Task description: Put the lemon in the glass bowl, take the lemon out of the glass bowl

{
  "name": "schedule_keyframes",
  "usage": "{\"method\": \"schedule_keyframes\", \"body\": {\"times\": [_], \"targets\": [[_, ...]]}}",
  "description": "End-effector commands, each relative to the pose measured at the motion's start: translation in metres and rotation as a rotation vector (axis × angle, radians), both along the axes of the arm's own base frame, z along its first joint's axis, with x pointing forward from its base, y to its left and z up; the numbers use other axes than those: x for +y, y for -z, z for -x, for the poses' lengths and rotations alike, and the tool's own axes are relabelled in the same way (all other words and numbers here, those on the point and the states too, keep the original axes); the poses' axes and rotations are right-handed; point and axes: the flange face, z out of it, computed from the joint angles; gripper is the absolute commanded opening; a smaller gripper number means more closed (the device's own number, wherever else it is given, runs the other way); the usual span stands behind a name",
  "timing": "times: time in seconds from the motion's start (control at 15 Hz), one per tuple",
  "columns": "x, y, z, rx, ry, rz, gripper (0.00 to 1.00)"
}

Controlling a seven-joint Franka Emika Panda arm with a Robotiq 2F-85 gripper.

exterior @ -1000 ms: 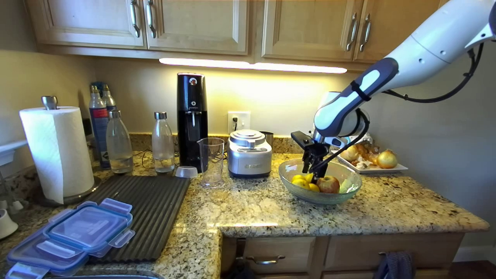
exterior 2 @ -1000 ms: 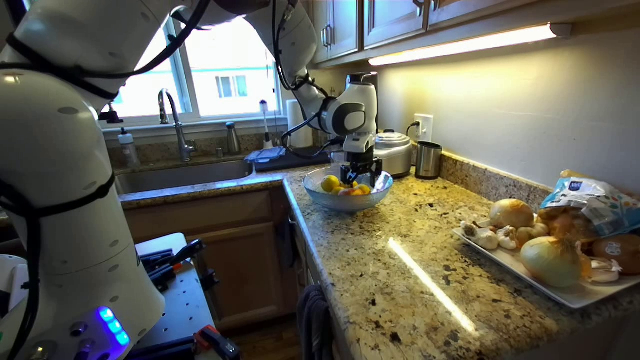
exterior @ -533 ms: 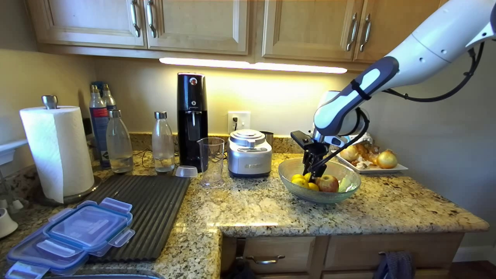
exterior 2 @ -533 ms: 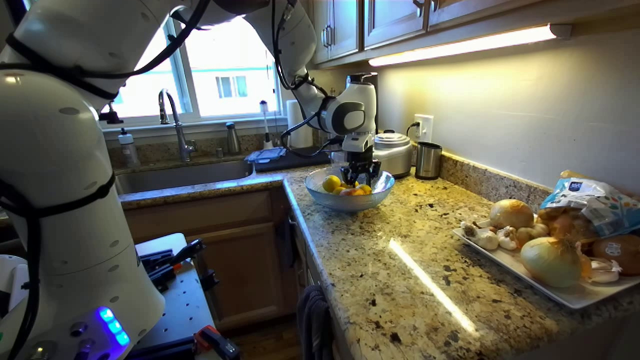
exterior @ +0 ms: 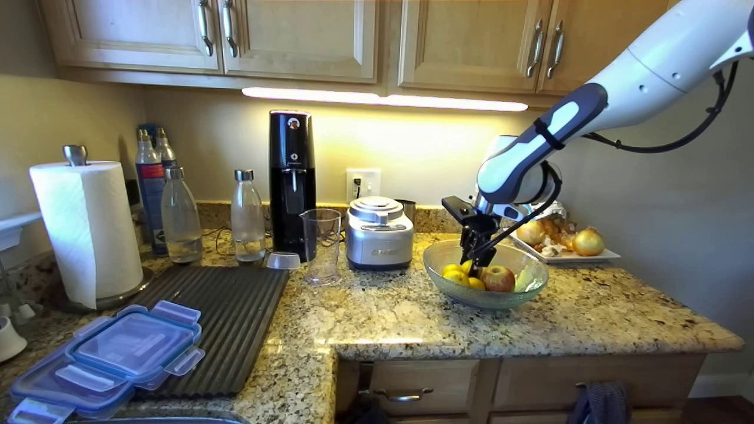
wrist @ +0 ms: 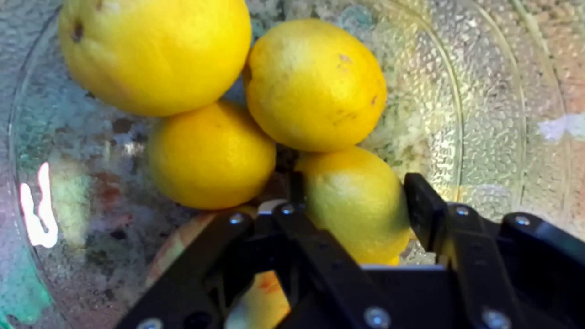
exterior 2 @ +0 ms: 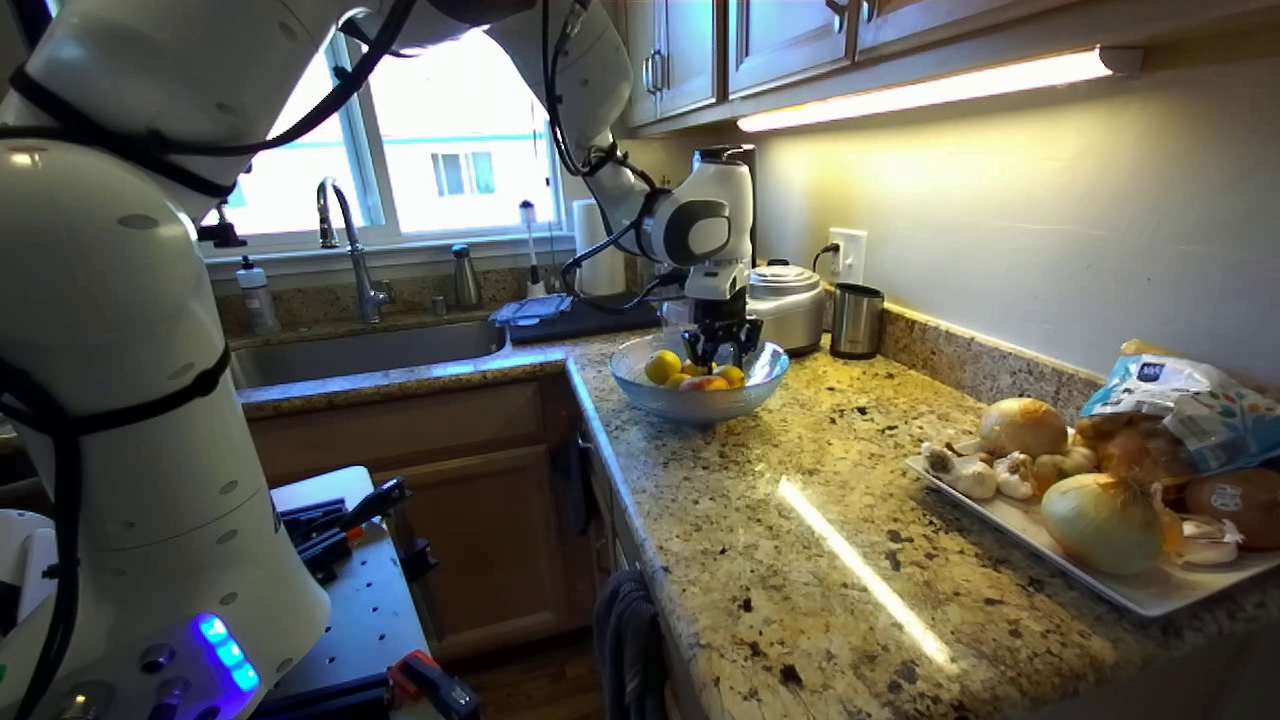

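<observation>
The see-through glass bowl (exterior: pixel 489 299) stands on the counter in both exterior views. My gripper (exterior 2: pixel 722 358) reaches down into it from above. In the wrist view the jaws of the gripper (wrist: pixel 355 192) are closed around a yellow lemon (wrist: pixel 356 205), one finger on each side, with the right finger (wrist: pixel 422 210) against its skin. The lemon is still down inside the bowl. Touching it above is another lemon (wrist: pixel 315 87); further yellow fruits, one large (wrist: pixel 155 55) and one smaller (wrist: pixel 210 157), lie to the left. A red-yellow apple (exterior: pixel 499 279) is partly hidden under the gripper in the wrist view.
A white-and-steel cooker (exterior: pixel 380 235) and a clear pitcher (exterior: pixel 322 247) stand left of the bowl. A white plate (exterior 2: pixel 1060 560) holds onions and garlic, with a steel tumbler (exterior 2: pixel 856 320) by the wall. The counter's front edge (exterior: pixel 530 347) runs before the bowl.
My gripper's fingers have come together and now sit against the lemon. The arm itself has barely moved, and the bowl shows only a tiny shift.
</observation>
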Motion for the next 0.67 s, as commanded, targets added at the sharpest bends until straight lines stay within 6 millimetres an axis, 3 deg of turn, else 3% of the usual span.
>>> {"method": "schedule_keyframes", "body": {"times": [0.0,0.4,0.6], "targets": [[-0.003,-0.029,0.008,-0.018,-0.001,0.005,0.31],[-0.015,-0.078,0.008,-0.098,-0.013,0.046,0.31],[-0.041,-0.104,0.008,-0.143,0.008,0.098,0.31]]}}
